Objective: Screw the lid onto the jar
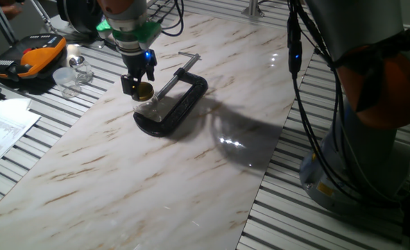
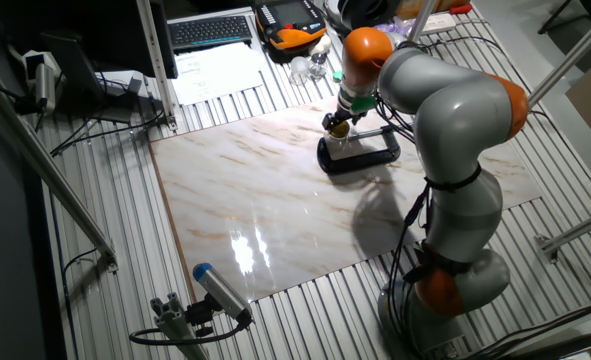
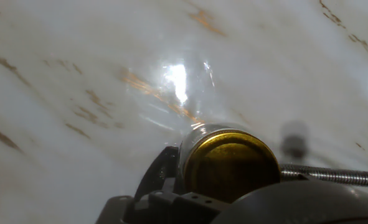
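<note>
Gold-yellow round metal lid (image 3: pixel 231 163) fills the hand view at 6 o'clock, between the open fingers of the black two-finger gripper (image 3: pixel 224 186), its underside facing the marble tabletop (image 3: pixel 78 62); a threaded steel clamp screw (image 3: pixel 330 175) runs off at 3 o'clock.

From one fixed view, the gripper's open fingers are around the lid (image 1: pixel 145 91) on the small clear glass jar (image 1: pixel 151 107), which sits inside the black C-clamp (image 1: pixel 173 104).

From the other fixed view, the lid (image 2: pixel 341 128) sits on the jar within the C-clamp (image 2: pixel 360 152). Judging from this, close the fingers on the lid, then twist without cross-threading.
</note>
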Robot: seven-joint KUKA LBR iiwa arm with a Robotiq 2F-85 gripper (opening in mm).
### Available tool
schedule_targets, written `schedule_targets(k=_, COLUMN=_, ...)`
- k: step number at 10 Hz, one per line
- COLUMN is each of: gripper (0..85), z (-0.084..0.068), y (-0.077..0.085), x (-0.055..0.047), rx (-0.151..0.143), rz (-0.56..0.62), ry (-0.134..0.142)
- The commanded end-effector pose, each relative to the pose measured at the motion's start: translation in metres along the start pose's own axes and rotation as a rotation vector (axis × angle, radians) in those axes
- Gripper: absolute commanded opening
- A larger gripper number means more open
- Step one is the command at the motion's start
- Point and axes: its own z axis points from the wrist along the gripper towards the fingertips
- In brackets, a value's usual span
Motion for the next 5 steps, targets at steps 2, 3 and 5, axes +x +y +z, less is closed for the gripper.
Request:
schedule_targets(k=2, gripper=68.0, z=0.0007, y=0.0003, x=0.001, rx=-0.001, rz=-0.012, ry=0.019)
schedule_targets(k=3, gripper=68.0, z=0.0019, y=0.0035, x=0.0026, rx=-0.008, rz=-0.006, ry=0.02)
schedule_targets(k=5, gripper=68.0, z=0.001, y=0.0022, x=0.0012, rx=-0.001, rz=-0.011, ry=0.023)
